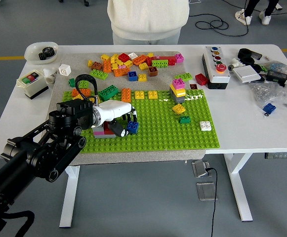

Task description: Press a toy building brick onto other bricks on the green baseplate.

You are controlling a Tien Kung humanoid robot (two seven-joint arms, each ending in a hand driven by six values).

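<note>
You've got the left arm coming in from the lower-left corner, w/ the left hand (pixel 117 118) low over the near-left part of the green baseplate (pixel 158 129). Its white palm faces right and the dark fingers (pixel 131 116) are curled down around a blue brick (pixel 132 128), which sits on the plate studs right at the fingertips; looks like a grip on it, thumb below and fingers above. Just left of that brick, partly under the hand, there's a low stack of pink and dark red bricks (pixel 103 131) on the plate's left edge. Right arm isn't visible to you at all. Further right on the plate you'll see a taller stack (pixel 178 91) w/ magenta on top, yellow, then grey, plus a tilted yellow brick (pixel 179 108) in front of it, a small dark green brick (pixel 184 119) and a white one (pixel 205 126) nearer the right edge. Loose bricks (pixel 133 61) in mixed colours are piled on the grey mat beyond the plate, toward the far side of the bench (pixel 242 133). A button box (pixel 216 66) w/ a red stop knob stands to the right of the plate, and a small green/red switch box (pixel 32 81) sits far left. A person in a pale top (pixel 148 19) stands at the far edge, hands not visible.
</note>
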